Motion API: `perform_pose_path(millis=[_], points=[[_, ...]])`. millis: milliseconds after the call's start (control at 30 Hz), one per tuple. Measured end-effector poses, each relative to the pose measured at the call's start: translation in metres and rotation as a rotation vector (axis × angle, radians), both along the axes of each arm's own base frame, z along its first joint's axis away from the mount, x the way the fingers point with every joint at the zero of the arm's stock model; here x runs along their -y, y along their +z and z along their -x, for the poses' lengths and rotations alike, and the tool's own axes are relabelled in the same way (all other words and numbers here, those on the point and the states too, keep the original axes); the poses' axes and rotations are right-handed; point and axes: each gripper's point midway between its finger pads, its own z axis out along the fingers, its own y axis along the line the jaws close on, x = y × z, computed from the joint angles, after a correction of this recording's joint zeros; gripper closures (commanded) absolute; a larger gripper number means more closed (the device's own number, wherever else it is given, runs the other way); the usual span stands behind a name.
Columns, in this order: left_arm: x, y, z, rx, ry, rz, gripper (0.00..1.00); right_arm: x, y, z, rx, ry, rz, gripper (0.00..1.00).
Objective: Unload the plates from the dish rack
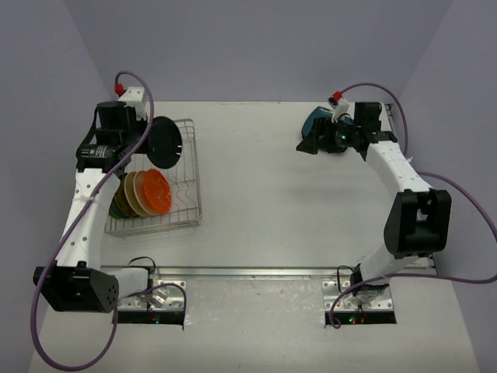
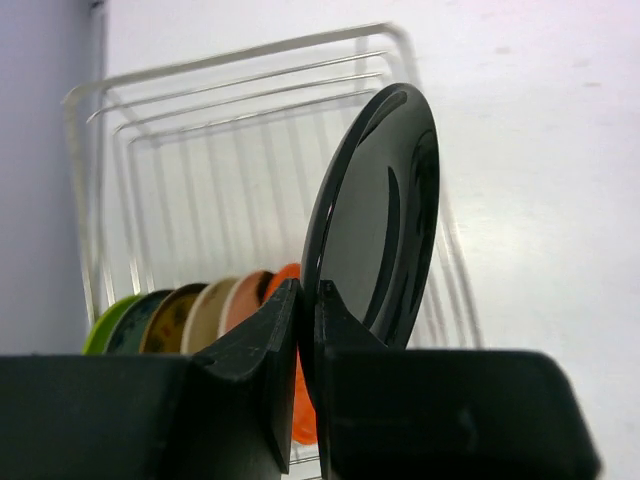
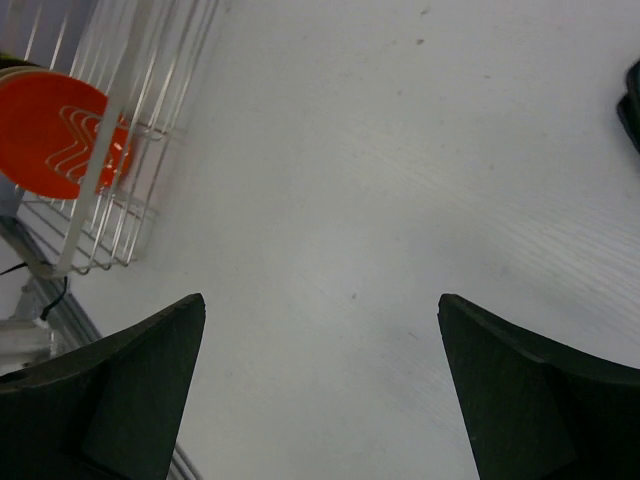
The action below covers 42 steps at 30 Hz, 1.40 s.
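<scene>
Top view: white table [image 1: 272, 217] is sitting inside pale lavender walls [image 1: 256, 47]; dish rack [image 1: 192, 167] is standing at the table's left side, with a row of plates [image 1: 140, 194] standing on edge at its near end. Left gripper [image 1: 151, 140] is holding a black plate [image 1: 166, 143] above the rack. Right gripper [image 1: 314, 138] is hovering far right, beside a teal object [image 1: 317, 120]. Left wrist view: fingers are clamping the black plate's rim. Right wrist view: fingers are standing wide apart over bare table.

The left arm [image 1: 74, 233] and right arm [image 1: 388, 159] have white links [image 1: 92, 190], black joints [image 1: 419, 221], purple cables [image 1: 458, 186], and red plugs [image 1: 119, 88] toward twelve o'clock.
</scene>
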Motion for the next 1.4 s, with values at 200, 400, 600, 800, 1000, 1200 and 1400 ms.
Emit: perform_pose_path(millis=[200,400,600,800,1000,1200,1400], points=[[0.082,0.023,0.033,0.08,-0.383,0.191,1.0,-0.064,0.025,0.025,0.053,0.211,-0.093,0.08],[0.158,-0.008,0.07,-0.066,-0.673,0.358,1.0,-0.147,0.061,0.067,0.154,0.473,-0.111,0.24],[0.175,-0.01,0.077,-0.103,-0.735,0.429,1.0,-0.194,0.069,0.096,0.165,0.622,-0.134,0.58],[0.178,-0.012,0.075,-0.107,-0.726,0.458,0.98,-0.201,0.046,0.097,0.087,0.648,-0.125,0.9],[0.179,-0.02,0.066,-0.125,-0.695,0.481,0.0,-0.199,0.04,0.088,0.078,0.625,-0.092,1.0],[0.156,-0.031,0.045,-0.111,-0.531,0.398,0.0,-0.163,0.007,0.046,-0.024,0.477,-0.079,1.0],[0.096,-0.047,0.017,-0.11,-0.273,0.293,0.03,-0.032,-0.054,-0.03,-0.145,0.137,-0.052,1.0]])
